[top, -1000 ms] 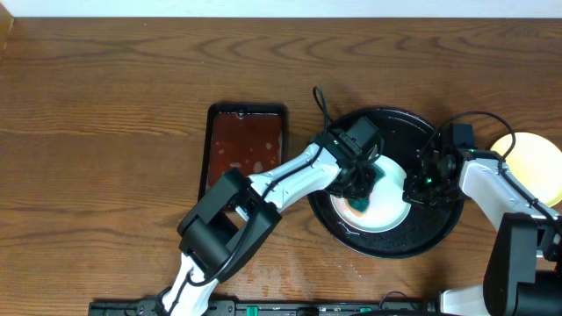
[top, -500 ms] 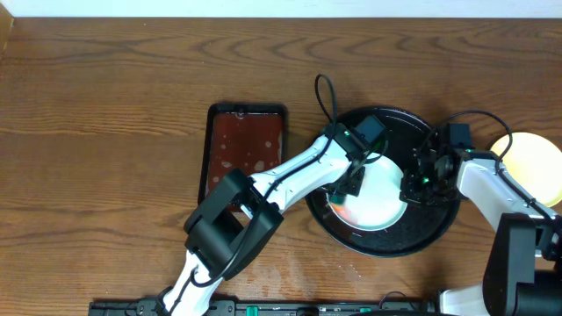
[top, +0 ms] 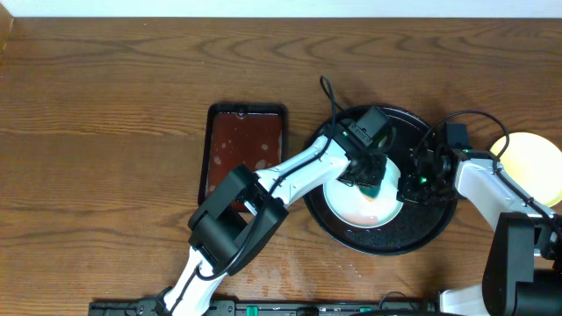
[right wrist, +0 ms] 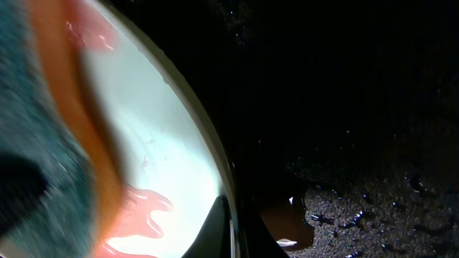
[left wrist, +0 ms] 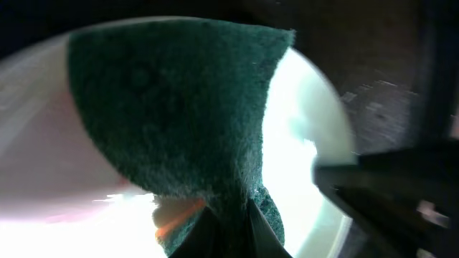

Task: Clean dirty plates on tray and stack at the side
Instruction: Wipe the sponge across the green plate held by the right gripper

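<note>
A pale mint-white plate [top: 362, 206] with a faint red smear lies on the round black tray [top: 386, 248]. My left gripper [top: 372, 179] is shut on a dark green sponge [left wrist: 172, 107] and presses it just right of the plate's centre. My right gripper [top: 411, 186] is shut on the plate's right rim [right wrist: 158, 143], one finger on each side of the rim [right wrist: 233, 229]. Red smears [right wrist: 136, 215] show on the plate in the right wrist view. A pale yellow plate [top: 529, 162] lies on the table right of the tray. A third plate is not visible.
A rectangular reddish-brown tray [top: 244, 149] with wet spots lies left of the black tray. The black tray's floor [right wrist: 358, 107] is wet and speckled. My right arm crosses between the black tray and the yellow plate.
My left gripper swept the sponge from the plate's left middle to just right of its centre. The red smear on the plate looks fainter. The right gripper stayed on the rim.
</note>
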Robot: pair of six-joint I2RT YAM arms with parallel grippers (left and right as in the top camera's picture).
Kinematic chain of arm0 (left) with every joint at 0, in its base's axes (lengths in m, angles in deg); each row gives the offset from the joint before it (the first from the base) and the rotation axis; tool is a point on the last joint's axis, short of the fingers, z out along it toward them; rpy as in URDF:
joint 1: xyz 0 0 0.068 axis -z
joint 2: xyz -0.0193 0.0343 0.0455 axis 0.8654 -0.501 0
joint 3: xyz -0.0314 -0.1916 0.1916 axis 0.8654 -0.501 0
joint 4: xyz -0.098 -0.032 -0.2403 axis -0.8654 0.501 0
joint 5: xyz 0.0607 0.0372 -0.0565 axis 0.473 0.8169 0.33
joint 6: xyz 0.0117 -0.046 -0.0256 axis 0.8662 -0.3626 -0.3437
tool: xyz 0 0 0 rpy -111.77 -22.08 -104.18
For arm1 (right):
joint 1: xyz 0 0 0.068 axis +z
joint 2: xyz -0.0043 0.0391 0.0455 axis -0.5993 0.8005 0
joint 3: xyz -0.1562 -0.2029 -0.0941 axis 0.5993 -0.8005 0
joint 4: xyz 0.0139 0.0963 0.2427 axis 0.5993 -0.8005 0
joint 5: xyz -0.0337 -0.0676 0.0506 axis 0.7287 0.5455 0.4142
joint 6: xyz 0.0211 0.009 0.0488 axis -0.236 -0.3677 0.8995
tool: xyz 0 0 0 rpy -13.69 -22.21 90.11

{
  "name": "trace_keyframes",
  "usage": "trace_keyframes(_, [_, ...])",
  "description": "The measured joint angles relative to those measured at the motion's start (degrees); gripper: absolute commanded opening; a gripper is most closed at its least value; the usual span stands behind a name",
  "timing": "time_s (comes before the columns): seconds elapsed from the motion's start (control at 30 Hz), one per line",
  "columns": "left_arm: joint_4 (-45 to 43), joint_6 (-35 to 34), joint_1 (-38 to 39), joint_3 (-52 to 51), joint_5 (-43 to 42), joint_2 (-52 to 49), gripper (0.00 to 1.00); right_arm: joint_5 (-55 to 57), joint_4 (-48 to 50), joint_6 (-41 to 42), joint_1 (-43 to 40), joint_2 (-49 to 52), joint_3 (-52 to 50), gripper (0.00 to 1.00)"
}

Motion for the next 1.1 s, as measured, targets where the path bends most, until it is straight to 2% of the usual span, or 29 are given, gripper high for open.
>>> trace_keyframes(0.2, [1.68, 0.02, 1.03, -0.13, -4.7, -0.13, 0.07, 0.0, 0.0, 0.02, 0.0, 0.0, 0.0, 0.01])
trace_keyframes(0.33, [6.25, 0.26, 1.16, -0.2, -5.31, -0.79, 0.08, 0.0, 0.0, 0.07, 0.0, 0.0, 0.0, 0.01])
trace_keyframes(0.5, [14.05, 0.44, 0.85, 1.25, 1.16, -0.72, 0.08, -0.28, 0.17, 0.04, 0.0, 0.07, 0.0, 0.01])
trace_keyframes(0.7, [24.26, 0.39, -0.55, 4.44, 15.02, -0.72, 0.08, -0.37, 0.2, 0.04, 0.0, 0.09, 0.0, 0.01])
trace_keyframes(0.9, [20.96, 0.7, -2.34, 5.51, 21.66, -0.74, 0.07, -1.81, 0.39, 0.11, 0.26, 0.31, -0.04, 0.01])
trace_keyframes(1.1, [13.73, 2.56, -2.43, 5.49, 18.25, -1.73, 0.07, -2.16, 0.5, 0.35, 0.26, 0.42, -0.07, 0.01])
